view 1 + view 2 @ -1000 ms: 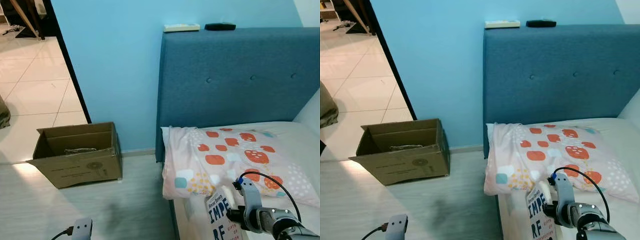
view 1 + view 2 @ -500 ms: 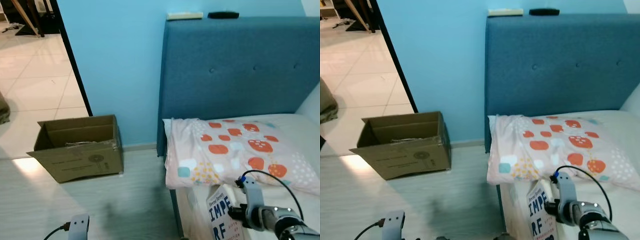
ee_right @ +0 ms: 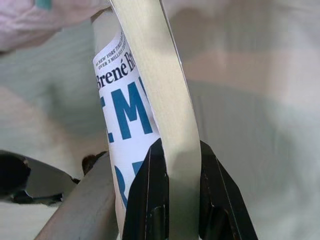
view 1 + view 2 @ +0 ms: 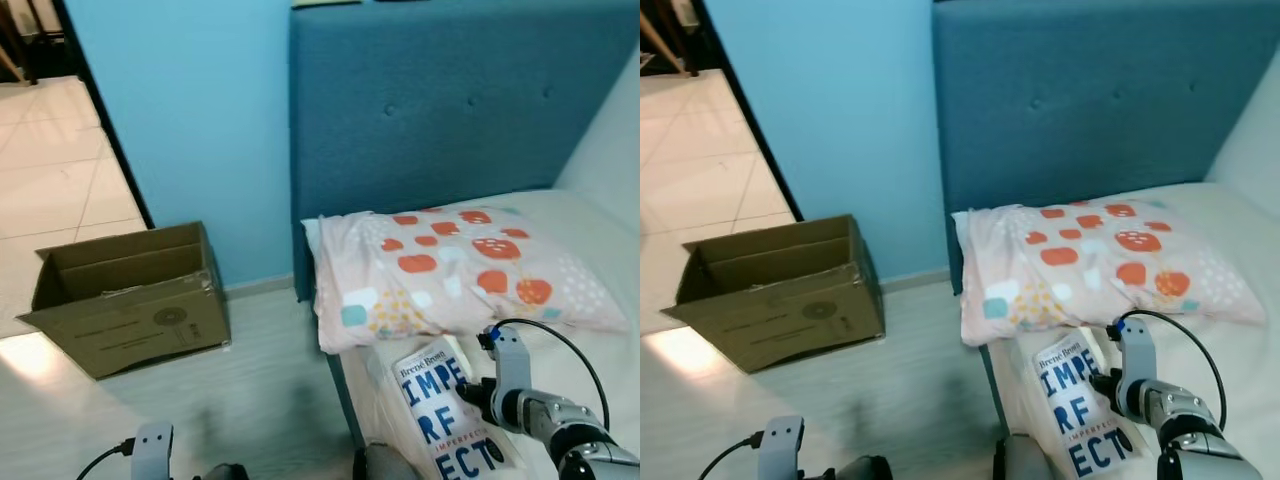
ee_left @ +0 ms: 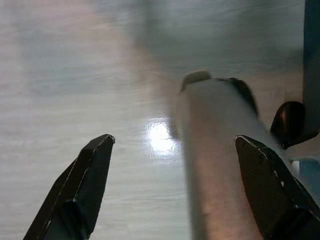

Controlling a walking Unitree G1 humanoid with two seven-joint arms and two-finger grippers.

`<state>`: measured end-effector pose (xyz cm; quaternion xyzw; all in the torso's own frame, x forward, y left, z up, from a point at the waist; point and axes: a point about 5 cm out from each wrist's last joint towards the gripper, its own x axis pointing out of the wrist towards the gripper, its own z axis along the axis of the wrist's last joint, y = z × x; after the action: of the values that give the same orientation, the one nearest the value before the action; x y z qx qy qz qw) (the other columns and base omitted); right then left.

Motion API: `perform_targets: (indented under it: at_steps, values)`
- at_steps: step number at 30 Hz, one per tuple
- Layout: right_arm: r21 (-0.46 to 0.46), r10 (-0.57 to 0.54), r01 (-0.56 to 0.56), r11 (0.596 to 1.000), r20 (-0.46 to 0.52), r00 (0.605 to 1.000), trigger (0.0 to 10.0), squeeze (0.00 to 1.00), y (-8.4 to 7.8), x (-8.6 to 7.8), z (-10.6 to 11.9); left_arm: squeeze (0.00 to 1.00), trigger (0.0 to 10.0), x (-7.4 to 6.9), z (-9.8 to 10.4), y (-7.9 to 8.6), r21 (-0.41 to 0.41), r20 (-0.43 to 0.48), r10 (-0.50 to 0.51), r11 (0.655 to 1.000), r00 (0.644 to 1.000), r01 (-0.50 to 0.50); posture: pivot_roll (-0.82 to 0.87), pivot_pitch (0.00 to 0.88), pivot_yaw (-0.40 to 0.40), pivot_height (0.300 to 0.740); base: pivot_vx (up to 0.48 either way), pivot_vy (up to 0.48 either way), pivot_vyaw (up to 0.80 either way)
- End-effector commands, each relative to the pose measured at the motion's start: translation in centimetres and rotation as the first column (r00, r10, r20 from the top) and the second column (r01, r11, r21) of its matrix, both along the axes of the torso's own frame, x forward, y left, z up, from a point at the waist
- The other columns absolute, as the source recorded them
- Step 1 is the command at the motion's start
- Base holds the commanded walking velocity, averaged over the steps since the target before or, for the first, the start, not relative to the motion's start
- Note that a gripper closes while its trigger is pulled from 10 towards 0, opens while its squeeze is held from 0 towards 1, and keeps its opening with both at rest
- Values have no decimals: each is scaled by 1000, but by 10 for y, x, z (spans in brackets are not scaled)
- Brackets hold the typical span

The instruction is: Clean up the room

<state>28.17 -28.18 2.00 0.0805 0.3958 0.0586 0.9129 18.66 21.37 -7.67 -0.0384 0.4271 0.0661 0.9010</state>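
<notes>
While its two black fingers [image 3: 150, 200] clamp the page edge of the book [image 4: 443, 405] between them, the right gripper [image 3: 172, 192] holds that white-and-blue paperback at the near left corner of the bed [image 4: 590, 250], its cover facing up and its top end just short of the patterned pillow [image 4: 450, 275]. Against the pictures of a second ago, more of the cover now shows and it lies flatter and lower toward the mattress edge, while the whole scene has slid: the headboard [image 4: 450, 110] fills more of the top, the box [image 4: 125, 300] sits further left and slightly higher, so the head has turned and dipped rather than the furniture moved. The book looks the same in the gripper's hold, and it still lies on the bed. For the tidy-up this likely means the pick is secured and the carry is still to come; the open cardboard box on the floor by the blue wall, well apart from the bed, looks the probable destination, though that is a guess. The left gripper [image 5: 170, 185] hangs low over the pale floor [image 5: 75, 75], its fingers spread wide on nothing.
</notes>
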Motion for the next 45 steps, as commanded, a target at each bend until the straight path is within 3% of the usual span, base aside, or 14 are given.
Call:
perform_targets:
  at_steps: [1, 5, 7, 10, 17, 25, 29, 33, 34, 35, 39, 43, 44, 45]
  values:
    - [63, 10, -6, 998, -56, 998, 10000, 0, 12, -10, -15, 0, 10000, -12, -6, 1, -3, -51, -12, 1000, 999, 12, -58, 179, 23, 631, 0, 0, 0]
    - [21, 33, -32, 999, -67, 997, 10000, 0, 13, -9, -15, 0, 10000, -13, -6, 1, 0, -54, -18, 1000, 998, 18, -52, 188, 27, 631, 0, 0, 0]
    - [-101, 38, -43, 994, -56, 998, 10000, 0, 10, -4, -12, 0, 10000, -16, -7, 3, 4, -60, -23, 1000, 998, 23, -46, 199, 29, 631, 0, 0, 0]
    - [-157, 54, -59, 986, -38, 998, 10000, 0, 9, 1, -8, 0, 10000, -18, -8, 4, 7, -65, -25, 1000, 998, 26, -43, 205, 31, 631, 0, 0, 0]
    - [-310, 226, -223, 924, -28, 974, 10000, 0, 22, 15, -1, 0, 10000, -28, -11, 11, 19, -86, -39, 999, 996, 41, -17, 243, 44, 631, 0, 0, 0]
    - [-336, 186, -168, 927, 20, 982, 10000, 0, 23, 22, 5, 0, 10000, -31, -11, 13, 25, -91, -46, 999, 995, 48, -5, 252, 48, 631, 0, 0, 0]
    - [-356, 111, -83, 931, 60, 992, 10000, 0, 19, 26, 9, 0, 10000, -35, -11, 18, 34, -97, -52, 998, 994, 56, 10, 258, 51, 631, 0, 0, 0]
    - [-362, 118, -91, 928, 53, 992, 10000, 0, 17, 23, 8, 0, 10000, -36, -11, 18, 35, -98, -54, 998, 994, 58, 10, 258, 51, 631, 0, 0, 0]
    - [-376, 117, -89, 922, 52, 992, 10000, 992, 15, 23, 8, 0, 10000, -36, -12, 18, 34, -99, -56, 998, 993, 59, 6, 255, 52, 631, 0, 0, 0]
    - [-388, 113, -84, 918, 53, 992, 10000, 1000, 13, 23, 9, 0, 10000, -36, -12, 18, 34, -100, -57, 998, 993, 60, 6, 255, 52, 631, 0, 0, 0]
    - [-409, 97, -64, 910, 60, 994, 10000, 1000, 8, 23, 11, 0, 10000, -37, -12, 17, 32, -102, -59, 998, 993, 63, 2, 254, 52, 631, 0, 0, 0]
    - [-478, 98, -58, 876, 59, 993, 10000, 1000, 1, 23, 14, 0, 10000, -37, -13, 15, 29, -104, -62, 997, 993, 65, 0, 252, 52, 631, 0, 0, 0]
    - [-505, 107, -64, 860, 55, 993, 10000, 463, -1, 23, 15, 0, 10000, -37, -13, 15, 29, -104, -62, 997, 993, 65, 0, 251, 51, 631, 0, 0, 0]
    - [-523, 111, -66, 850, 55, 992, 10000, 0, -2, 24, 16, 0, 10000, -37, -13, 15, 28, -104, -62, 997, 993, 66, -2, 250, 52, 631, 0, 0, 0]
